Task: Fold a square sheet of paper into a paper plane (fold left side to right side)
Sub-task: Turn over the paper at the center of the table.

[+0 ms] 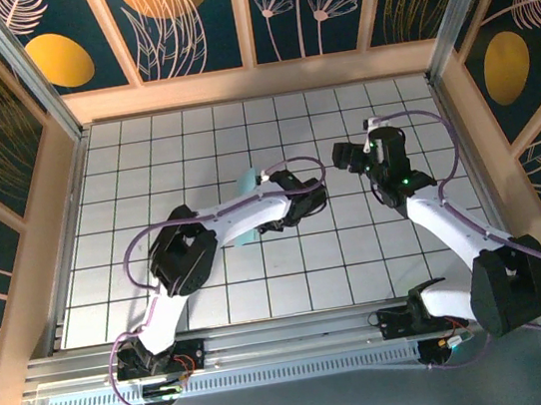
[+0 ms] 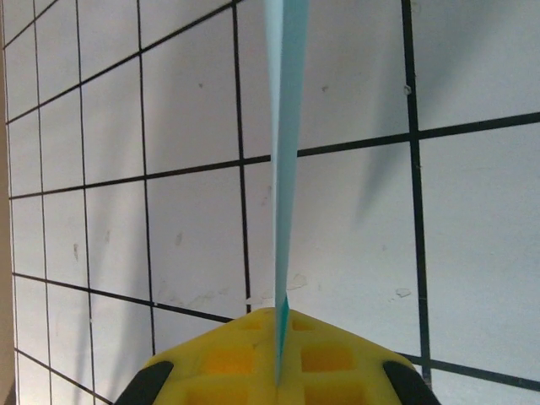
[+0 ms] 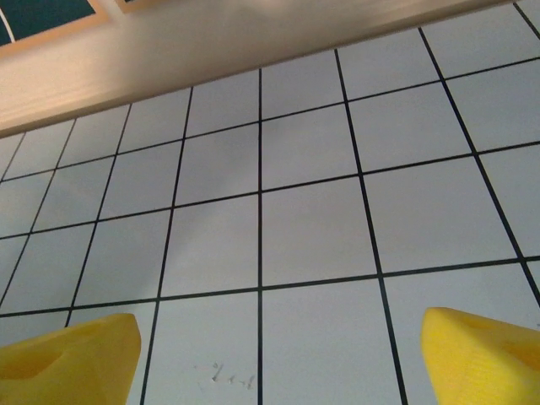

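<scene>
My left gripper [image 2: 278, 375] was clamped on the square sheet of paper [image 2: 283, 169], holding it edge-on over the middle tiles. The right gripper [image 3: 274, 346], to its right, stood wide apart and held nothing. I judged this mid-fold; next the paper needed laying flat and creasing.

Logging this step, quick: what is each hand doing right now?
Left hand: closed on the thin light-blue sheet of paper, seen edge-on.
Right hand: open, holding nothing.
</scene>
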Controlling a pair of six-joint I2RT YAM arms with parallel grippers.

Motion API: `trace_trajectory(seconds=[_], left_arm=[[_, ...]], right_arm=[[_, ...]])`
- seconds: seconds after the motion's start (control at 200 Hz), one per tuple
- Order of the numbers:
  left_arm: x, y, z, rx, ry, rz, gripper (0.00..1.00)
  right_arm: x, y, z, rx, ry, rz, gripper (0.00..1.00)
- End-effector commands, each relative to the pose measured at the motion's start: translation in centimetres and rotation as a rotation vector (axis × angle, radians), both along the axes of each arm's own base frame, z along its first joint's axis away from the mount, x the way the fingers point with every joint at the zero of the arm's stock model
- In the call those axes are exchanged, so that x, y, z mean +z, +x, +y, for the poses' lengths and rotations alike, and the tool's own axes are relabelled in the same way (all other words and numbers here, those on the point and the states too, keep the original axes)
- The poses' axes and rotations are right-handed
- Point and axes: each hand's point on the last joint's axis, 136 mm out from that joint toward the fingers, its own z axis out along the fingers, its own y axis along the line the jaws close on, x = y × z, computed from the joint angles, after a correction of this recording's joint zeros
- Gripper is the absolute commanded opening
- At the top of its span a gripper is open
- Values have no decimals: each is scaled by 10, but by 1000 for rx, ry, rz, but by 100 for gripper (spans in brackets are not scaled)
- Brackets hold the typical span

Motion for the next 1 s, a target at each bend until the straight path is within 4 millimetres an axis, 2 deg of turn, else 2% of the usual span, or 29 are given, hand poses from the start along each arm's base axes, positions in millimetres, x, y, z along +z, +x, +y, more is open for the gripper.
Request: trace_trajectory(seconds=[0.0,0.125,0.255,0.385,0.556,0.666,0.806,0.886,0.996], left_arm=[[-12,-7,-4,41,-15,43,0],[-37,-12,-18,47,-74,107,3],[-54,-13,-34,37,-121,157,18],[-57,-7,-55,12,-181,181,29],[-43,8,-81,-29,-316,175,43],[-30,22,-91,-61,-441,149,53],[-2,42,-103,-117,-655,94,57],[12,51,-98,-129,-758,62,59],[28,66,-77,-101,-903,7,60]], right_arm=[[1,0,-5,-9,3,-20,86],[-3,0,-5,-2,12,-12,86],[-10,1,-3,10,26,9,86],[-16,1,-1,18,33,36,87],[-22,-1,-4,10,29,73,87],[-25,-6,6,67,57,110,87],[-33,-15,26,158,138,189,84],[-37,-23,44,233,232,243,78],[-49,-34,69,316,364,334,65]])
